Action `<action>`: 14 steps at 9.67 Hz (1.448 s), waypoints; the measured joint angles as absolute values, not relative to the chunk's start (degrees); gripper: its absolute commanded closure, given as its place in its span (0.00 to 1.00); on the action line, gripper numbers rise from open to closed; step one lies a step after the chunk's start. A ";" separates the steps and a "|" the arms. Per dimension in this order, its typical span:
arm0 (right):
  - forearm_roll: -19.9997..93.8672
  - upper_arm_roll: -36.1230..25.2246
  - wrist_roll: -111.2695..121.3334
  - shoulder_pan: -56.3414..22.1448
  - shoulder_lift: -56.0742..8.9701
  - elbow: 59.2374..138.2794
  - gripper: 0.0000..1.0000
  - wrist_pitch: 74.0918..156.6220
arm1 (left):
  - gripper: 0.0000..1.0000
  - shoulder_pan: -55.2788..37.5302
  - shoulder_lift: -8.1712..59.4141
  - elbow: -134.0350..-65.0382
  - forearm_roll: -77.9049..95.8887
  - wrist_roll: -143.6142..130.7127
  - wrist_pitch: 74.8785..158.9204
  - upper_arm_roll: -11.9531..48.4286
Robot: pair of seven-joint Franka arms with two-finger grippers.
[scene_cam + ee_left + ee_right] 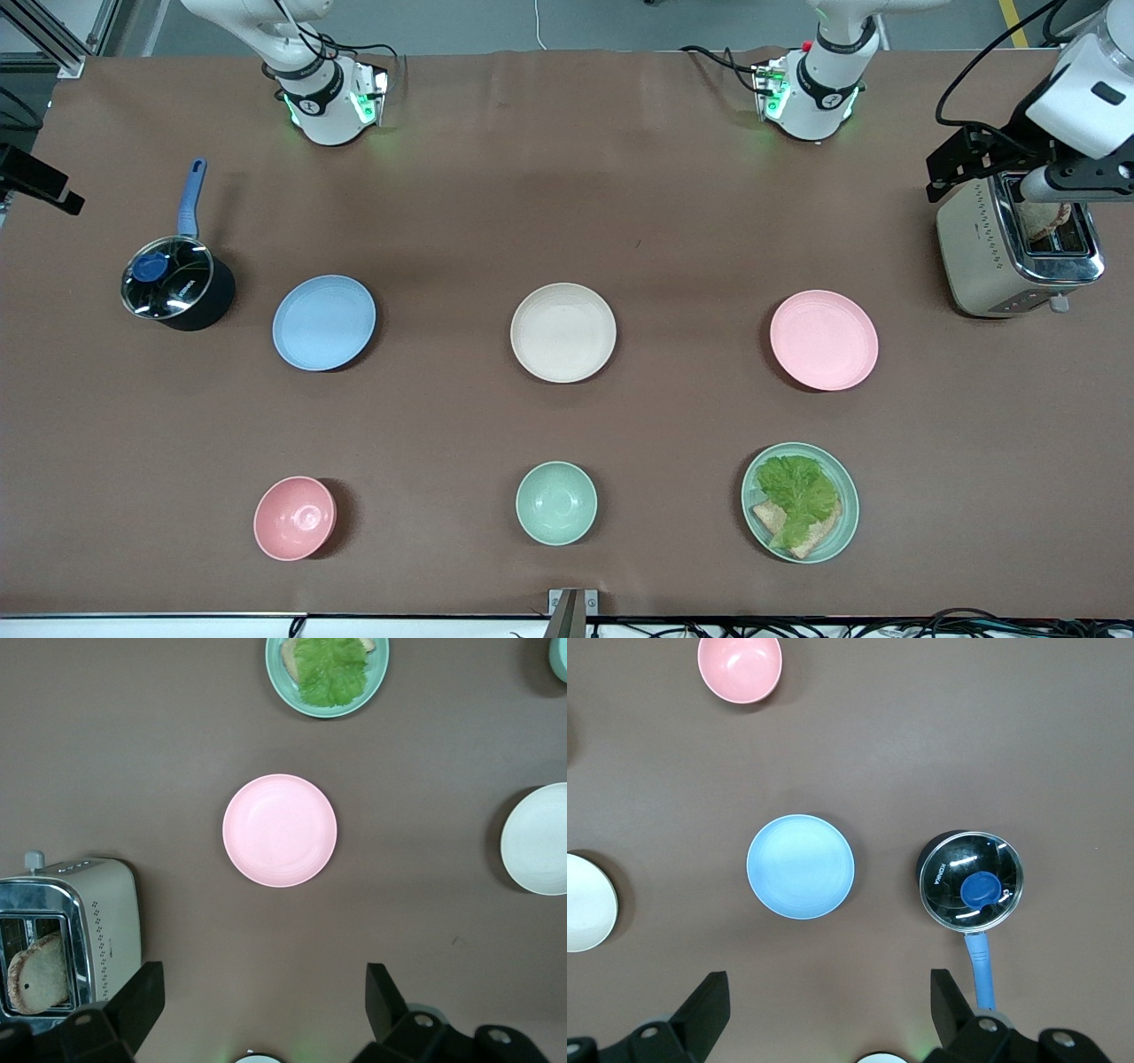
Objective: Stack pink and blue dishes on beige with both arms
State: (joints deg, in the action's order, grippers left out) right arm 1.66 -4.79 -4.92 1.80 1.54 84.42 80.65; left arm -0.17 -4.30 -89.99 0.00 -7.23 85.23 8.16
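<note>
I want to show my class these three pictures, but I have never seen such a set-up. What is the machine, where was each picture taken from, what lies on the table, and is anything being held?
Two robot arms stand at a brown table. One picture looks down from a high camera facing them; the other two come from cameras on each arm's wrist.

In a row lie a blue plate, a beige plate and a pink plate. Nearer the camera sit a pink bowl, a green bowl and a green plate with lettuce and bread. A lidded pot and a toaster stand at the ends.

The left pincer hangs open above the pink plate, the right pincer open above the blue one. Nothing is held.
</note>
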 measured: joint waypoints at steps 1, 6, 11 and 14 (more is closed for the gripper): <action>1.66 -4.79 -4.92 1.80 1.54 84.42 0.00 80.59 | 0.00 0.62 -4.29 -89.95 0.00 -7.23 85.04 8.14; 1.66 -4.64 -4.75 1.69 1.50 84.49 0.00 80.50 | 0.00 7.13 2.40 -87.65 0.42 -0.14 86.01 8.03; 2.48 -4.94 11.31 3.22 -4.96 95.24 0.00 91.31 | 0.00 15.43 10.89 -107.36 7.11 17.75 110.67 7.94; 6.79 -5.04 17.62 4.23 -9.87 109.94 0.00 110.67 | 0.17 16.94 21.11 -109.27 7.13 27.41 117.48 7.96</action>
State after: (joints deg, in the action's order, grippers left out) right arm 6.79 -5.04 17.62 4.23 -9.87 109.94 110.67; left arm 16.94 21.11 -109.27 7.13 27.41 117.48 7.96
